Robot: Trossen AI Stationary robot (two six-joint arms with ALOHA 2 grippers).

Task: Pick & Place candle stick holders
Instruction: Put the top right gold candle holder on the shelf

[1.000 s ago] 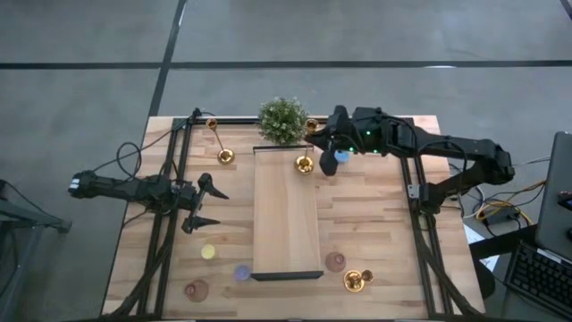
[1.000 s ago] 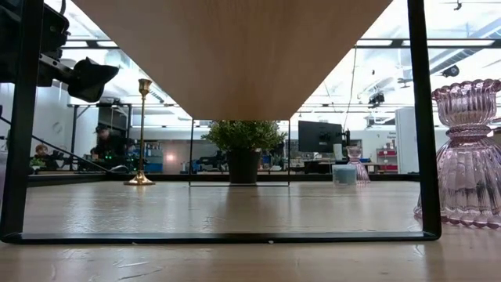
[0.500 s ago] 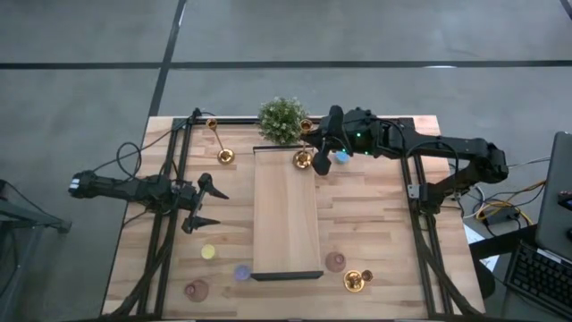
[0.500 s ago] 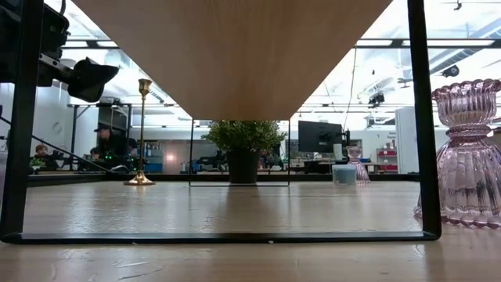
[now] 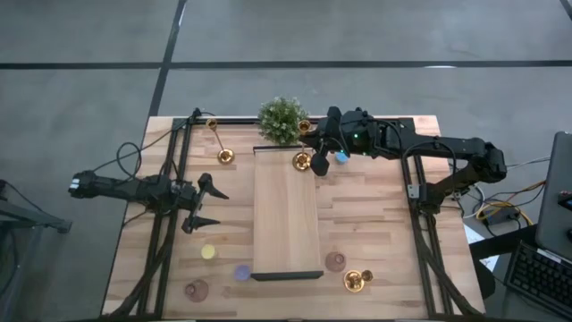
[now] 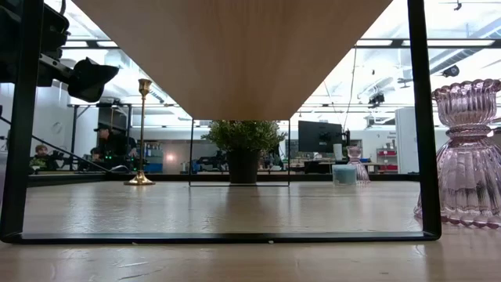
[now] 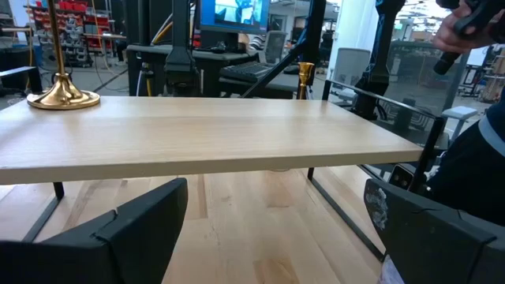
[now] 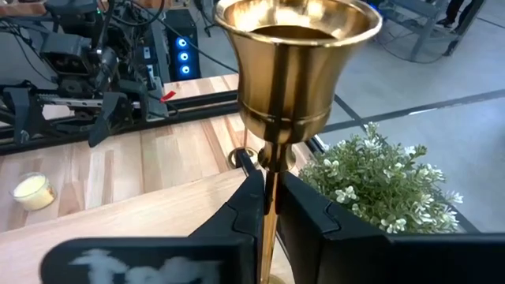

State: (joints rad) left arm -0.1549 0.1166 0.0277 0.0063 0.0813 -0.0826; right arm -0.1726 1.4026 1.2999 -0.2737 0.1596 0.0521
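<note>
A gold candle stick holder (image 5: 304, 145) stands at the far right corner of the raised wooden board (image 5: 286, 215). My right gripper (image 5: 315, 148) is shut on its slim stem, and its cup (image 8: 296, 55) rises just above the fingers. My left gripper (image 5: 202, 205) waits open at the table's left, level with the board (image 7: 205, 134). A second gold holder (image 5: 221, 141) stands on its base at the far left, and a third (image 5: 357, 280) is at the near right. Small yellow (image 5: 208, 252), purple (image 5: 241, 272) and blue (image 5: 340, 157) holders and pink glass ones (image 5: 335, 261) (image 5: 196, 289) sit on the table. My right gripper pinches the gold holder's slim stem (image 8: 268, 207) between its two fingers, a little below the cup. The fingers come from the table's right, slanting slightly down, and lie across the stem. The holder stands upright with its round base (image 5: 303, 162) on the board.
A bushy green plant (image 5: 281, 119) stands right behind the board's far end, next to the held holder. Black frame rails (image 5: 170, 206) run along both sides of the table. In the low view a pink glass holder (image 6: 466, 157) stands close at the right.
My right gripper has shifted a little toward the table's left and far edge with the gold holder. The holder's base stays at the board's far right corner.
</note>
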